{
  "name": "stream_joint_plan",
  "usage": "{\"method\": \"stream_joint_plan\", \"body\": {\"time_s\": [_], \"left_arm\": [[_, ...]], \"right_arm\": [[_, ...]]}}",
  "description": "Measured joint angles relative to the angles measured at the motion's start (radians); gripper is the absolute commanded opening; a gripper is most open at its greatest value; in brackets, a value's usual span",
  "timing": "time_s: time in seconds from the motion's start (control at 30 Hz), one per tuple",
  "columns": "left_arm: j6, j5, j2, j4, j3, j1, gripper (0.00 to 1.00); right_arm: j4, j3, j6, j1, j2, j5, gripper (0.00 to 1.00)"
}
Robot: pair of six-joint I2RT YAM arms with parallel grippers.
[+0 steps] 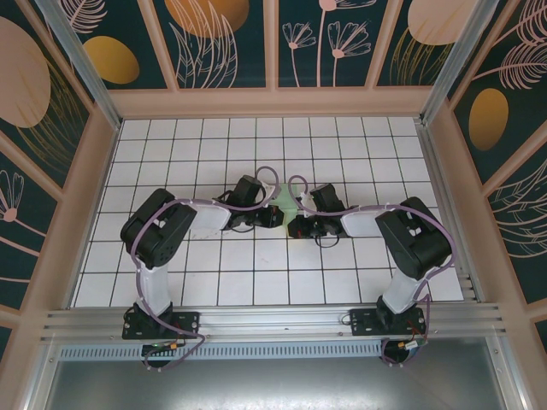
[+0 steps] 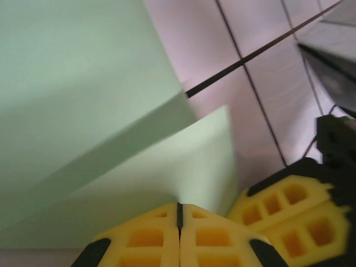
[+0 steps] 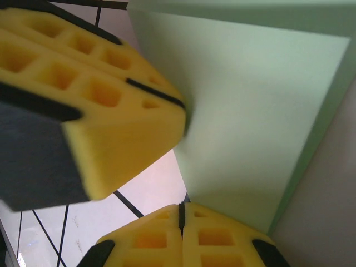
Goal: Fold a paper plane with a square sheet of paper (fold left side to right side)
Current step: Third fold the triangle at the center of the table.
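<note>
The square sheet of paper (image 1: 286, 203) is pale green and shows as a small patch between the two wrists at the table's middle. In the left wrist view the paper (image 2: 139, 167) lies in two layers, one raised, and it puckers into the slit of my left gripper (image 2: 179, 207), which is shut on it. My right gripper (image 3: 181, 208) is shut, its tips at the near corner of the paper (image 3: 250, 111); whether it pinches the sheet I cannot tell. The left gripper (image 1: 275, 216) and right gripper (image 1: 297, 227) nearly touch. No paper plane shape is visible.
The white tiled table (image 1: 256, 145) has free room behind and beside the arms. Patterned walls (image 1: 273, 43) enclose it on three sides. Purple cables (image 1: 295, 184) loop over both wrists. The other arm's yellow fingers (image 2: 295, 217) crowd each wrist view.
</note>
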Motion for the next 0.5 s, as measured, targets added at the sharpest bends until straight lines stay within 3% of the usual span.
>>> {"method": "stream_joint_plan", "body": {"time_s": [0.3,0.5], "left_arm": [[0.000,-0.039,0.033,-0.018,0.040,0.000,0.08],[0.000,-0.036,0.037,-0.022,0.046,0.000,0.08]], "right_arm": [[-0.015,0.000,0.000,0.000,-0.009,0.003,0.00],[-0.125,0.001,0.029,0.000,-0.095,0.029,0.00]]}}
